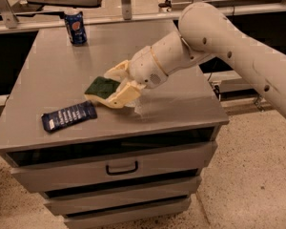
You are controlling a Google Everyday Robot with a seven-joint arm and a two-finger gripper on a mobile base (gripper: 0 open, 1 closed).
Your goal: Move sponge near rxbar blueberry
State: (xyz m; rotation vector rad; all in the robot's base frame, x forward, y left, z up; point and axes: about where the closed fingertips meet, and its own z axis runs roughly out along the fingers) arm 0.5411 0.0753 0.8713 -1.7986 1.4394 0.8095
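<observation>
Gripper (112, 86) opening around sponge (99, 86), low over middle of cabinet top (47, 75). Sponge green face up, long axis slanting upper-left to lower-right. Rxbar blueberry (69, 116) flat just front-left of it, different slant. Grey cabinet top, blue can (75, 27) upright near far edge, drawers (76, 173) below, speckled floor (250, 180). Sponge sits between fingers, free end poking left.

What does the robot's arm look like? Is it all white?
Mostly! The arm is creamy white, made of fat, smooth, rounded tubes with a few small dark dots on them. A thin ring line circles the wrist. The gripper, over the grey cabinet top at the sponge, has two chunky jaws in a yellower cream. No loose cables show.
</observation>
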